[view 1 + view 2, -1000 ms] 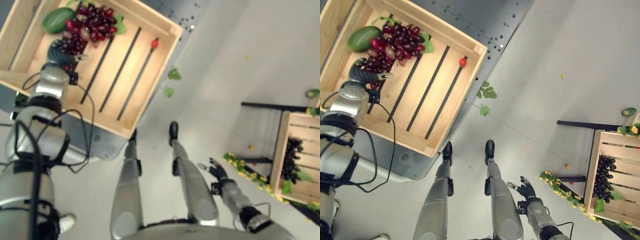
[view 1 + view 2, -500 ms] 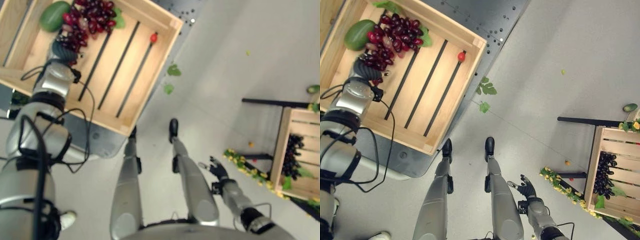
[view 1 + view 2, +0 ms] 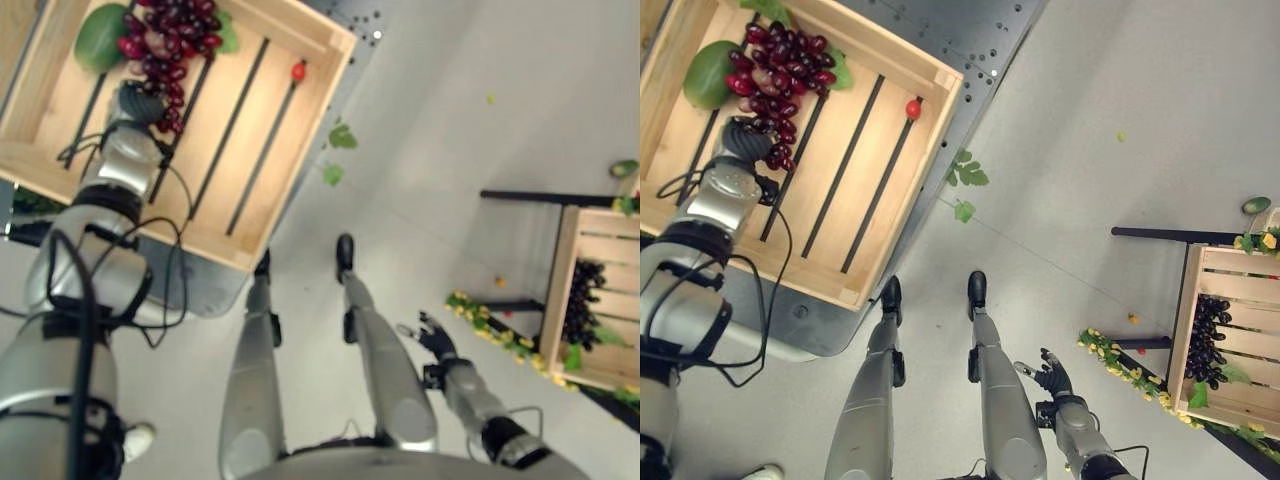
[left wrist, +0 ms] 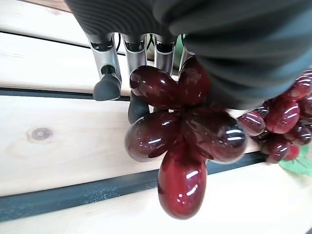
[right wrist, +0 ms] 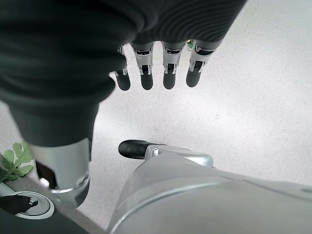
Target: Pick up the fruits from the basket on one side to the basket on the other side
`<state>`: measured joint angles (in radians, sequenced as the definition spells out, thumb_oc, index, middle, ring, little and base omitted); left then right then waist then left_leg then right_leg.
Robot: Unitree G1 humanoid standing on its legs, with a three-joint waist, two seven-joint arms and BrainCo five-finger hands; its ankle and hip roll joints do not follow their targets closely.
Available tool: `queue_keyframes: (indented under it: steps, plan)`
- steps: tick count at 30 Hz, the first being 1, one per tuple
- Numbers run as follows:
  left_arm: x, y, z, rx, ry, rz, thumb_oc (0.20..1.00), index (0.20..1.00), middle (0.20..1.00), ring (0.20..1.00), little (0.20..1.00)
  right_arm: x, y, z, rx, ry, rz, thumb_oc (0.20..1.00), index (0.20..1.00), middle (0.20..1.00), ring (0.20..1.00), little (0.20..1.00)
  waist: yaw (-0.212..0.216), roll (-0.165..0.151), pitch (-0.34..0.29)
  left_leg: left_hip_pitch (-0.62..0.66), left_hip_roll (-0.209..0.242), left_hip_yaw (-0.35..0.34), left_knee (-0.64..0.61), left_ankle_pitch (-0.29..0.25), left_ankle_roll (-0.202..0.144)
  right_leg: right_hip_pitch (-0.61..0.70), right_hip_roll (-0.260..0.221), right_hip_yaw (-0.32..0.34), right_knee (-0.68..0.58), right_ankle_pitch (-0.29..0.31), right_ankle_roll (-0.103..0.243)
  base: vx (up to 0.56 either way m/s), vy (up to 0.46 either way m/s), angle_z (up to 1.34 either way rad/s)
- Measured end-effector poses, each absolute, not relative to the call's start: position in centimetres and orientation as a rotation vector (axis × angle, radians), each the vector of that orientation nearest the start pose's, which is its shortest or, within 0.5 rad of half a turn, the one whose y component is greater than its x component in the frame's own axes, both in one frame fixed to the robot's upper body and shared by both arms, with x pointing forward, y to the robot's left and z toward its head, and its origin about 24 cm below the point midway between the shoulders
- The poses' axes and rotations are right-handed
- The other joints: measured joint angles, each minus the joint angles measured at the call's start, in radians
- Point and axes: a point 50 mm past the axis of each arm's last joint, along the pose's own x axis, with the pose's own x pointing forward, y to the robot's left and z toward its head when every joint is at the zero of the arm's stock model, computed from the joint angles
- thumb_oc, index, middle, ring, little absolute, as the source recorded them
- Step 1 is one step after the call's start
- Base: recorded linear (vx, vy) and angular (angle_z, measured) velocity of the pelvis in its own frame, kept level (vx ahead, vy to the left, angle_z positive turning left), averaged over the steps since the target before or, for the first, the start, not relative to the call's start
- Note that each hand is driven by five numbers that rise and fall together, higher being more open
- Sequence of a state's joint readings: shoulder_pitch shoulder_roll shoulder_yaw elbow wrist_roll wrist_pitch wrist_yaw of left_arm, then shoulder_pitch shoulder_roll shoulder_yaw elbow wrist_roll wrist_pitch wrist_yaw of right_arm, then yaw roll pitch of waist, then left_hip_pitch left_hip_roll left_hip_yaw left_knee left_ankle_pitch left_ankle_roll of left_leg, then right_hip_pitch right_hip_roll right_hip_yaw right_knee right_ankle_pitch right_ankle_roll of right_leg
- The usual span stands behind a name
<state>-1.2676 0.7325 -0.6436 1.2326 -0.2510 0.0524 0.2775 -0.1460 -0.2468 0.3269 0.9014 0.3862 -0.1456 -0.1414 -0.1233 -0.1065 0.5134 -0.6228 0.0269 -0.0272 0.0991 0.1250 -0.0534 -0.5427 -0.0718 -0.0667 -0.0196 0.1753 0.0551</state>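
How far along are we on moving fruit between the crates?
Possibly done: a dark grape bunch already lies in the right crate. In hand: the left hand is curled round red grapes in the left crate. Left: the rest of that bunch, a green fruit and a small red fruit. The right hand hangs open, idle.

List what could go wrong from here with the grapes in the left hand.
The left hand pinches only the end of the red grapes, so single grapes may tear off. The rest of the bunch still lies in the crate and could snag. The other crate stands far across the floor, so they might drop.
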Motion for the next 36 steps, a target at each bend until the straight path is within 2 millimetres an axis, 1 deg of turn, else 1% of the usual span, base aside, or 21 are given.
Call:
queue_keyframes:
  steps: [5, 11, 12, 13, 17, 22, 25, 31, 36]
  plan:
    - [40.0, 29.8, 23.6, 0.731, -0.006, 0.516, 0.200, 0.200, 0.200, 0.200, 0.200, 21.3, -19.1, -10.2, -0.081, 0.653, -0.087, 1.000, 1.000, 1.000, 1.000, 1.000, -0.001, -0.002, -0.001, 0.001, 0.000, 0.000, 0.004, 0.002, 0.002, 0.002, 0.000, 0.001, 0.000, 0.005, 0.000, 0.00, 0.000, 0.00]
    - [40.0, 29.7, 23.4, 0.695, -0.005, 0.512, 0.200, 0.200, 0.200, 0.200, 0.200, 21.2, -19.1, -10.3, -0.081, 0.657, -0.088, 1.000, 1.000, 1.000, 1.000, 1.000, -0.001, -0.015, -0.003, 0.001, 0.000, 0.000, 0.009, 0.002, 0.003, 0.004, 0.001, 0.001, 0.000, 0.009, 0.000, 0.00, 0.000, 0.00]
    - [40.0, 29.6, 23.4, 0.689, -0.004, 0.508, 0.752, 0.752, 0.752, 0.752, 0.752, 21.2, -19.2, -10.3, -0.082, 0.659, -0.088, 1.000, 1.000, 1.000, 1.000, 1.000, -0.001, -0.018, -0.004, 0.001, 0.000, 0.000, 0.013, 0.002, 0.003, 0.006, 0.001, 0.001, 0.000, 0.009, 0.000, 0.00, 0.000, 0.00]
    - [40.0, 29.6, 23.3, 0.689, -0.002, 0.506, 1.000, 1.000, 1.000, 1.000, 1.000, 21.2, -19.2, -10.3, -0.082, 0.659, -0.089, 1.000, 1.000, 1.000, 1.000, 1.000, -0.001, -0.019, -0.004, 0.001, 0.000, 0.000, 0.013, 0.002, 0.003, 0.007, 0.001, 0.001, 0.000, 0.010, 0.000, 0.00, 0.000, 0.00]
    - [40.2, 29.4, 23.1, 0.668, 0.003, 0.485, 1.000, 1.000, 1.000, 1.000, 1.000, 21.0, -19.3, -10.5, -0.085, 0.669, -0.091, 1.000, 1.000, 1.000, 1.000, 1.000, -0.001, -0.019, -0.004, 0.002, 0.000, 0.000, 0.017, 0.002, 0.003, 0.009, 0.001, 0.002, 0.000, 0.012, 0.000, 0.00, 0.000, 0.00]
    - [40.5, 28.5, 23.1, 0.530, -0.014, 0.459, 1.000, 1.000, 1.000, 1.000, 1.000, 20.9, -19.3, -10.6, -0.086, 0.674, -0.093, 1.000, 1.000, 1.000, 1.000, 1.000, 0.000, -0.023, -0.007, 0.002, -0.001, 0.000, 0.017, 0.002, 0.003, 0.010, 0.000, 0.002, 0.000, 0.013, 0.002, 0.00, 0.000, 0.00]
    - [40.5, 28.4, 23.1, 0.491, -0.020, 0.451, 1.000, 1.000, 1.000, 1.000, 1.000, 20.9, -19.3, -10.6, -0.086, 0.675, -0.093, 1.000, 1.000, 1.000, 1.000, 1.000, -0.001, -0.029, -0.011, 0.002, -0.001, 0.000, 0.017, 0.002, 0.003, 0.009, 0.000, 0.002, 0.000, 0.014, 0.002, 0.00, 0.000, 0.00]
    - [40.6, 28.0, 23.0, 0.484, -0.022, 0.442, 1.000, 1.000, 1.000, 1.000, 1.000, 20.7, -19.2, -10.7, -0.083, 0.680, -0.093, 1.000, 1.000, 1.000, 1.000, 1.000, 0.000, -0.050, -0.024, 0.002, -0.003, 0.000, 0.016, 0.002, 0.002, 0.009, -0.001, 0.003, 0.000, 0.014, 0.003, 0.00, 0.000, 0.00]
    - [40.7, 27.9, 22.9, 0.472, -0.023, 0.443, 1.000, 1.000, 1.000, 1.000, 1.000, 20.1, -19.2, -11.0, -0.081, 0.695, -0.096, 1.000, 1.000, 1.000, 1.000, 1.000, 0.000, -0.055, -0.027, 0.001, -0.005, 0.001, 0.017, 0.001, 0.002, 0.007, -0.002, 0.005, 0.000, 0.015, 0.004, 0.00, 0.000, 0.00]
